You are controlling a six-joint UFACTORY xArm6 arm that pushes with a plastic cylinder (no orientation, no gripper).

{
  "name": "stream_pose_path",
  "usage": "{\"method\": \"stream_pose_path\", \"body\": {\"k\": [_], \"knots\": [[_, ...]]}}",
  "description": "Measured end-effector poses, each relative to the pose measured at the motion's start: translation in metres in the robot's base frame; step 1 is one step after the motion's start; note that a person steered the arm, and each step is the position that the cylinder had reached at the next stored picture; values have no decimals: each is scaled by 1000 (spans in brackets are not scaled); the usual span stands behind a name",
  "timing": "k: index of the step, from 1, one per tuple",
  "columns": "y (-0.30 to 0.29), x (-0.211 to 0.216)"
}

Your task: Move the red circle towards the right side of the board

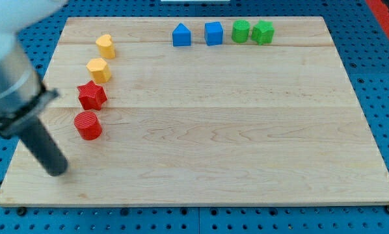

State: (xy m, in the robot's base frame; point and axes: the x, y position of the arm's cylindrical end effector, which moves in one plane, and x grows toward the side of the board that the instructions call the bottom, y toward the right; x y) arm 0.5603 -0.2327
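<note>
The red circle [88, 125] is a short red cylinder on the wooden board [207, 136] near the view's left. My tip [56, 171] is on the board, below and to the left of the red circle, apart from it. The dark rod slants up from the tip to the view's left. A red star [92, 95] lies just above the red circle, close to it.
A yellow pentagon-like block [99, 69] and a yellow heart [105, 46] stand above the star. Along the view's top are a blue house-shaped block [181, 35], a blue cube [213, 33], a green round block [241, 31] and a green star-shaped block [263, 32].
</note>
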Motion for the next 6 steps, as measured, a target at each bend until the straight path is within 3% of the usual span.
{"method": "stream_pose_path", "body": {"k": [2,4,6], "knots": [[-32,-54],[61,-79],[142,-62]]}}
